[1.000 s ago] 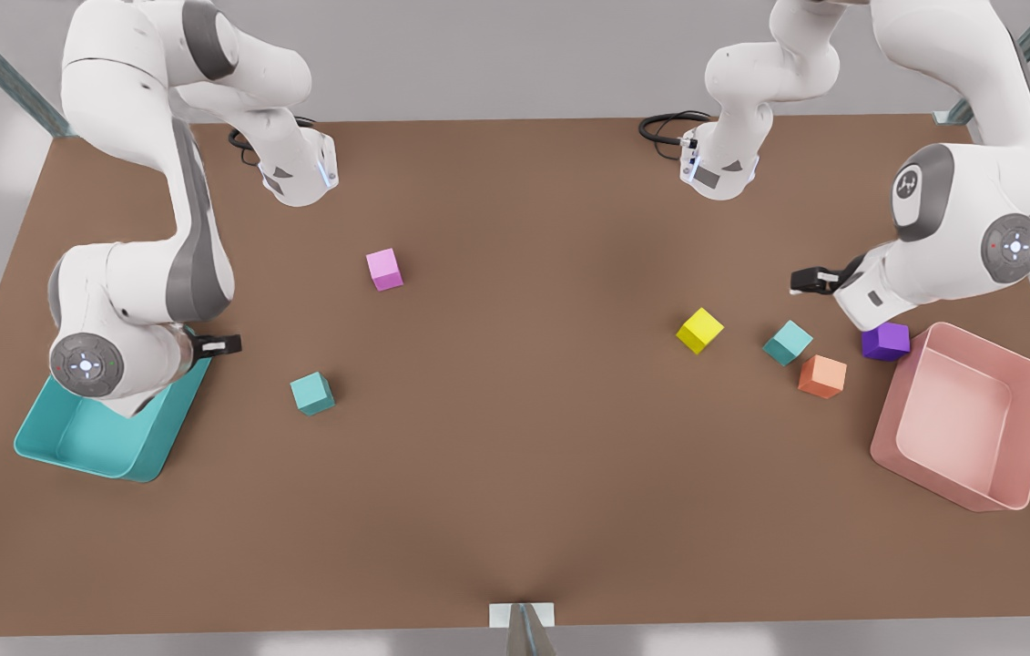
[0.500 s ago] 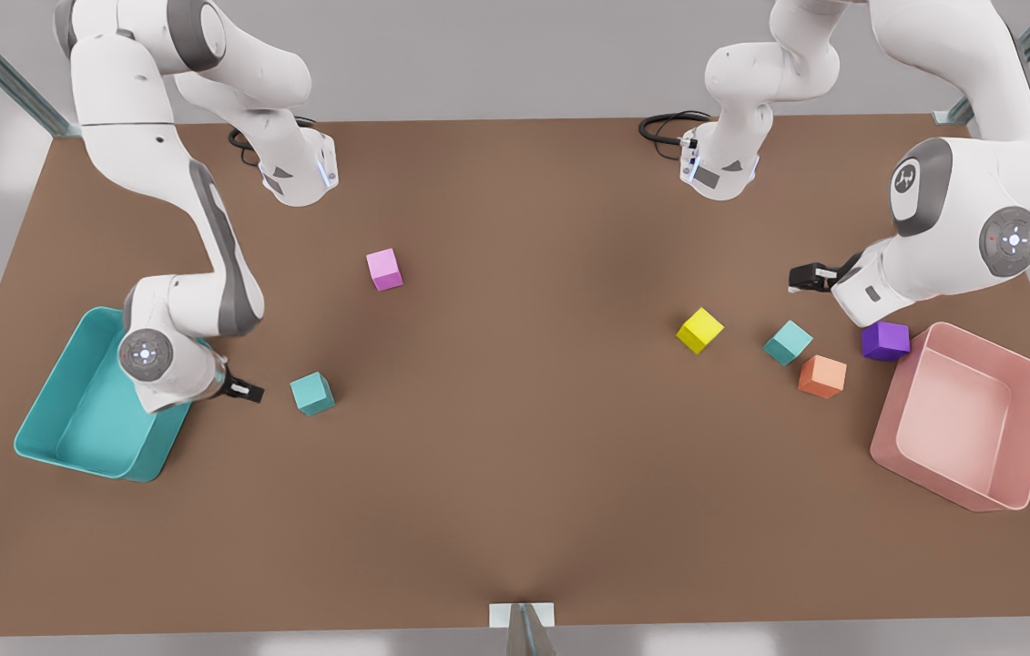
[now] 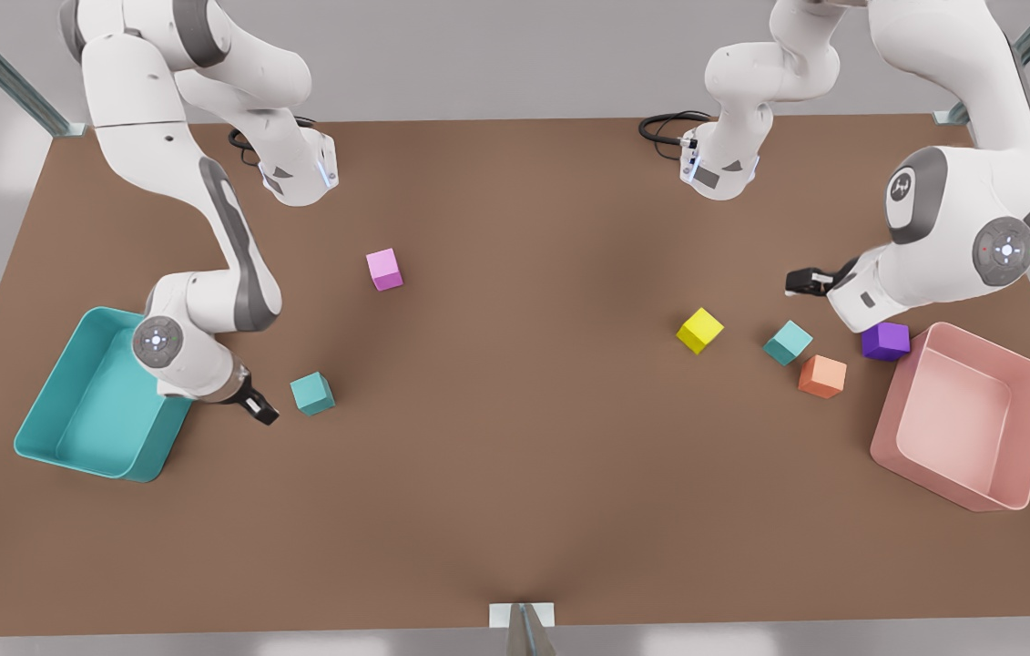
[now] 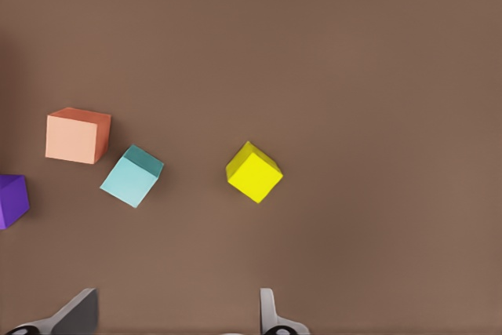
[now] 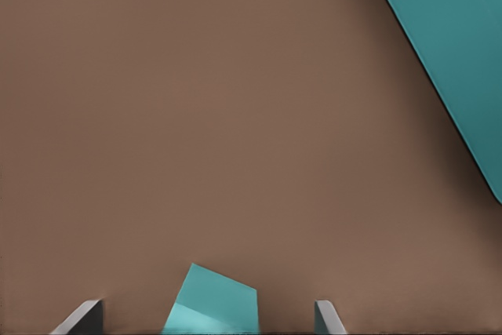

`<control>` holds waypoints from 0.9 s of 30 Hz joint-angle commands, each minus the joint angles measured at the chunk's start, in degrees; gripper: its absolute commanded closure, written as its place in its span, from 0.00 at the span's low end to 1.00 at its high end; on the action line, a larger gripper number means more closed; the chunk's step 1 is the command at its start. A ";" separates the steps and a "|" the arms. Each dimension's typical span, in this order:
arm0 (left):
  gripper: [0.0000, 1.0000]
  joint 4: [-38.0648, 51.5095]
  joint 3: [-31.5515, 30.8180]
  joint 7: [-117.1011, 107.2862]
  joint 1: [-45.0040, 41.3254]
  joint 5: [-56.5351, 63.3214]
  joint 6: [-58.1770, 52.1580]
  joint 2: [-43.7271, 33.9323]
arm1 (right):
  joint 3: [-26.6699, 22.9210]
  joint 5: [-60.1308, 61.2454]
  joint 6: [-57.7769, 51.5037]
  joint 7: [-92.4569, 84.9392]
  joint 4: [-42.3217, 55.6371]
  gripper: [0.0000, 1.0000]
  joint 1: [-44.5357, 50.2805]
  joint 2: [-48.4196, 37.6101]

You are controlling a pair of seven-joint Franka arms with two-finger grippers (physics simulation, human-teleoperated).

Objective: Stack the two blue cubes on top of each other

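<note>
One blue cube (image 3: pixel 312 393) lies on the table at the front view's left, just beside my right gripper (image 3: pixel 261 412). In the right wrist view that blue cube (image 5: pixel 212 300) appears between the open fingers of the right gripper (image 5: pixel 205 321), apart from both. The other blue cube (image 3: pixel 788 342) lies at the front view's right among other cubes. My left gripper (image 3: pixel 801 281) hovers behind it, open and holding nothing. The left wrist view has this blue cube (image 4: pixel 132 176) ahead of the left gripper (image 4: pixel 174 315).
A teal bin (image 3: pixel 68 401) stands just beyond the right arm. A pink bin (image 3: pixel 1024 428) stands at the front view's right edge. Yellow (image 3: pixel 699 330), orange (image 3: pixel 822 375) and purple (image 3: pixel 885 341) cubes crowd the right-hand blue cube. A pink cube (image 3: pixel 384 269) lies farther back.
The right gripper has swung from above the teal bin down toward the nearby blue cube. The left arm shifted only slightly. No cube has moved.
</note>
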 commanded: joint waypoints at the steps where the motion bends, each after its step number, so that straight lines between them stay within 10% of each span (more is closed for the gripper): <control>1: 0.00 0.09 -0.02 0.26 0.34 0.13 0.75 0.07 | 0.03 1.61 0.32 24.80 -0.28 0.00 0.17 0.11; 27: 0.00 -0.35 -0.81 0.34 1.66 0.66 -0.74 0.42 | 0.11 1.70 0.49 24.45 -1.07 0.00 3.95 6.09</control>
